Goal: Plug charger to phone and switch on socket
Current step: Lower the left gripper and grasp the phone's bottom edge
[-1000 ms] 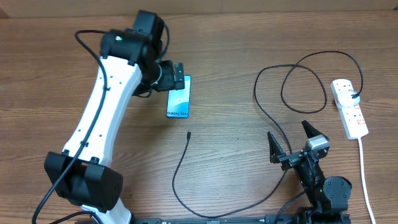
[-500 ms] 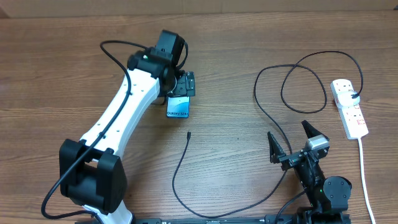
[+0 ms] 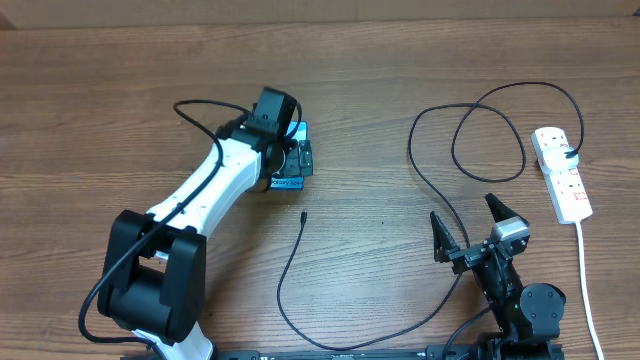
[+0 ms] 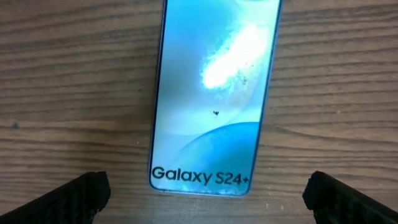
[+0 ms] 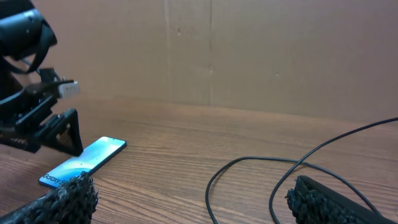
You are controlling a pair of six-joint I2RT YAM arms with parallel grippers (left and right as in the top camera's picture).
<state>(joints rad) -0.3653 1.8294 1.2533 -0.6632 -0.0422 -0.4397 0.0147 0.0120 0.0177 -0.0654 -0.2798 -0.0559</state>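
Observation:
The phone lies flat, screen up, reading "Galaxy S24+". In the overhead view the phone is mostly covered by my left gripper. The left gripper is open and empty, its fingers wide on either side of the phone's bottom edge. The charger, a thin black cable, has its plug tip on the table just in front of the phone. It loops right and back to the socket. My right gripper is open and empty beside the cable.
The socket's thick white cord runs toward the front right edge. In the right wrist view the phone, the left gripper and cable loops show before a brown cardboard wall.
My left arm has swung right and toward the front, coming down over the phone. The phone, cable and right arm have not moved.

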